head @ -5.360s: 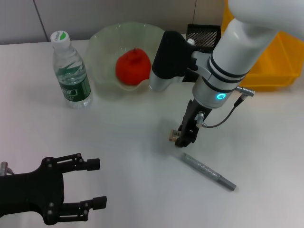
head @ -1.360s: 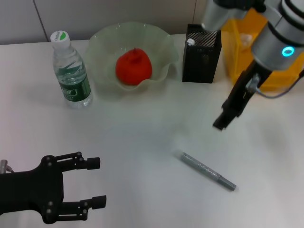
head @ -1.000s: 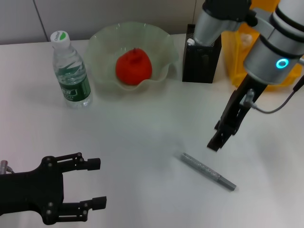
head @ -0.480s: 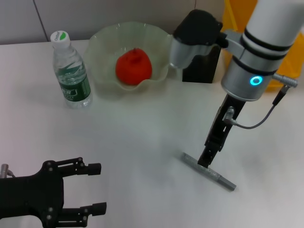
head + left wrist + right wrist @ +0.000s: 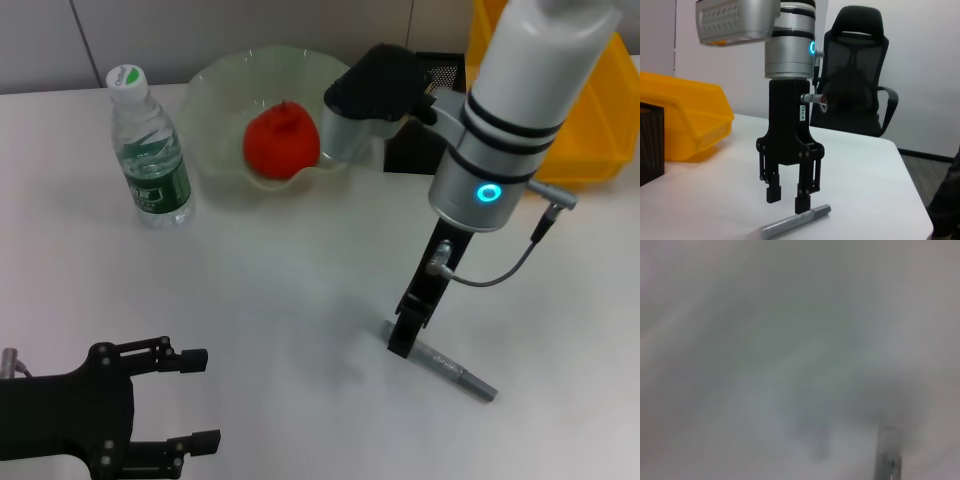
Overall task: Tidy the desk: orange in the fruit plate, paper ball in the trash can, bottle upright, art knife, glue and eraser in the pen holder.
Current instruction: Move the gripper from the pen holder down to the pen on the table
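Observation:
The grey art knife point(image 5: 441, 363) lies flat on the white table. My right gripper point(image 5: 404, 341) hangs open over its far end, and in the left wrist view its fingertips point(image 5: 802, 204) stand just above the art knife point(image 5: 790, 228). The knife's tip point(image 5: 888, 456) also shows in the right wrist view. The orange point(image 5: 282, 141) sits in the fruit plate point(image 5: 221, 95). The bottle point(image 5: 150, 148) stands upright to the left of the plate. The pen holder point(image 5: 411, 156) is mostly hidden behind my right arm. My left gripper point(image 5: 200, 398) rests open at the front left. Paper ball, glue and eraser are out of view.
The yellow trash can point(image 5: 593, 112) stands at the back right, beside the pen holder. A black office chair point(image 5: 856, 95) stands beyond the table's edge in the left wrist view.
My right gripper has risen a little and shifted, and is now over the art knife. The left gripper has slid slightly lower.

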Action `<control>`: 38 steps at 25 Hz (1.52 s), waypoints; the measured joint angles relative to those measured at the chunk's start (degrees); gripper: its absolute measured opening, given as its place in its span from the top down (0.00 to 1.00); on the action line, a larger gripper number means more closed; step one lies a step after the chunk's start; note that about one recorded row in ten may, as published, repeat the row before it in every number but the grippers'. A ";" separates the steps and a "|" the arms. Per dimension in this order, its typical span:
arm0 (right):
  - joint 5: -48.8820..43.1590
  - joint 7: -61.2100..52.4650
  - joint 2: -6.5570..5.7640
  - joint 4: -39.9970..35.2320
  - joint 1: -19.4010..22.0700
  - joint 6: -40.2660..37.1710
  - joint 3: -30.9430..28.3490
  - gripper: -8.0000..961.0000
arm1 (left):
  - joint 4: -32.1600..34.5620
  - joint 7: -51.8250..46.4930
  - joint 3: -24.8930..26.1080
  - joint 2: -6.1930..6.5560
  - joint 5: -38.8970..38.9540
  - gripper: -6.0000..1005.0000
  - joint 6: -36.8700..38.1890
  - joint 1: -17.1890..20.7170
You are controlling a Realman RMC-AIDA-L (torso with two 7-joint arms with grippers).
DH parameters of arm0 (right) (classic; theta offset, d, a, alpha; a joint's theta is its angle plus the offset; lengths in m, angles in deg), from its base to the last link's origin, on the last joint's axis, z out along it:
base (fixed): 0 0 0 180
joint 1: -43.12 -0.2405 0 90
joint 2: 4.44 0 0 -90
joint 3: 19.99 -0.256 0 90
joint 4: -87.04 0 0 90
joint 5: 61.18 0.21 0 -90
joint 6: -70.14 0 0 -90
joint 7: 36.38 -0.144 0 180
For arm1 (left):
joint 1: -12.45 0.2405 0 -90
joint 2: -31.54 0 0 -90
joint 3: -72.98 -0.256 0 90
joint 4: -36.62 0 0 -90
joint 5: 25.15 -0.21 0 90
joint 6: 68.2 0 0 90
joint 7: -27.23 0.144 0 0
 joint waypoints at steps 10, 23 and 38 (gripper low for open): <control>2.21 -6.39 0.05 2.41 -1.49 5.94 9.68 0.41 | -0.44 1.02 -0.02 -0.03 -0.13 0.22 -1.02 0.04; 5.19 -10.01 0.04 2.82 -2.50 8.50 17.39 0.41 | -0.59 1.64 -0.02 -0.22 -0.14 0.22 -1.27 0.56; 7.32 -12.12 0.03 4.38 -2.98 11.04 21.74 0.55 | -1.26 3.00 -0.12 -0.20 -0.13 0.22 -1.29 0.57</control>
